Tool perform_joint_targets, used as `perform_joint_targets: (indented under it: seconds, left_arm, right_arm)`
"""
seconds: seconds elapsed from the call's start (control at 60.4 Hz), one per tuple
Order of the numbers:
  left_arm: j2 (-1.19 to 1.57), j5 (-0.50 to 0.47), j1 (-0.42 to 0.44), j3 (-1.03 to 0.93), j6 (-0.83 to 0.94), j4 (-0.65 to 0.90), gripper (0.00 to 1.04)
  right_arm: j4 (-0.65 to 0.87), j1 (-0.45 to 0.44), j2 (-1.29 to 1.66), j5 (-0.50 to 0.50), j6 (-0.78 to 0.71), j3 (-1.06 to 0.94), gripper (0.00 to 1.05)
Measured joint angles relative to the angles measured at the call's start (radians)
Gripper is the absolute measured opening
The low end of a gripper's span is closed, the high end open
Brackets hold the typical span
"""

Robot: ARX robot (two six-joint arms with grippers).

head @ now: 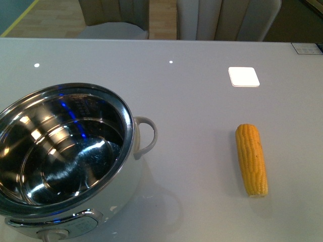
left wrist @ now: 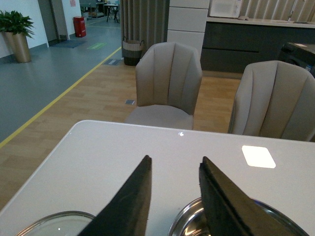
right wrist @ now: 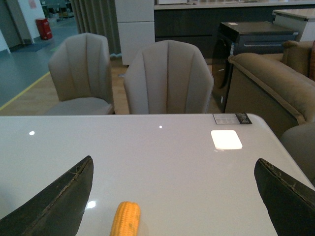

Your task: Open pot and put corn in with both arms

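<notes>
A pale grey worktop [head: 202, 101] fills most of the scene, with two beige chairs [left wrist: 169, 73] pushed up to its far side. The pot [head: 132, 136] is at the near left of the worktop. It is open, its shiny steel inside is bare, and its white loop handle [head: 147, 135] points towards the middle. The left wrist camera shows the edge of the glass lid [left wrist: 54, 223], lying flat on the worktop beside the pot's rim. The corn [head: 252, 159] lies well to the right of the pot, apart from it, lengthways away from the robot. The right fingers [right wrist: 64, 196] are spread wide over the worktop, holding nothing, and the corn shows low between them. The left fingers [left wrist: 133, 201] are parted by a narrower gap, also holding nothing, above the space between lid and pot.
</notes>
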Motion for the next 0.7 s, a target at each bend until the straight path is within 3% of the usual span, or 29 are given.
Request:
perform_joint_targets:
  seconds: [0.149, 0.397, 0.48, 0.695]
  left_arm:
    - [-0.083, -0.069, -0.069, -0.032, 0.003, -0.052, 0.03]
    - [-0.195, -0.144, -0.148, -0.061, 0.006, -0.13, 0.03]
    - [-0.232, -0.251, -0.233, -0.073, 0.006, -0.15, 0.03]
    - [-0.303, -0.264, -0.271, -0.095, 0.008, -0.187, 0.03]
  right_arm:
    - [0.0, 0.0, 0.0, 0.0, 0.0, 0.0, 0.96]
    - [0.0, 0.0, 0.0, 0.0, 0.0, 0.0, 0.96]
    - [0.0, 0.0, 0.0, 0.0, 0.0, 0.0, 0.96]
    - [0.0, 0.0, 0.0, 0.0, 0.0, 0.0, 0.96]
